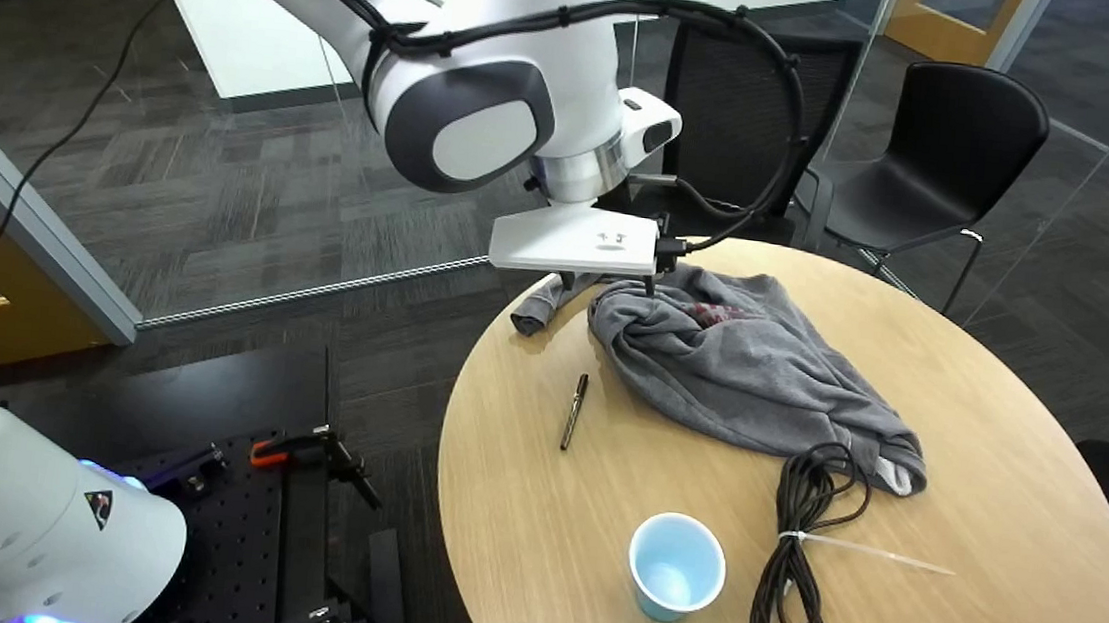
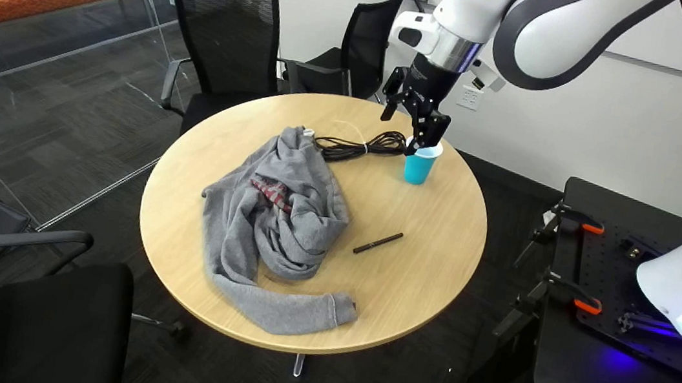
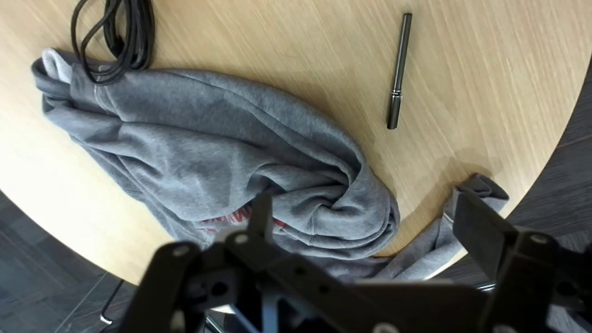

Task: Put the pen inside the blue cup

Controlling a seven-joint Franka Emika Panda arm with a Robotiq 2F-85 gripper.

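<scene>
While the tool (image 3: 365,210) hangs with jaws spread, the pen (image 3: 400,69) lies lower, off to one side.

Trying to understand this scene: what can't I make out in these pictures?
Blue cup: rim partly hidden by the gripper, in an exterior view.
Black cable: cut off by the wrist view's top edge.
Red print: partly behind the gripper in the wrist view.

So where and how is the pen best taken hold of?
Likely at mid-barrel, straight down from above: the pen is thin, straight and lies flat on the table, apart from the grey cloth. In the wrist view, the open gripper, as turned, would close roughly across the pen, pinching its long sides.
</scene>
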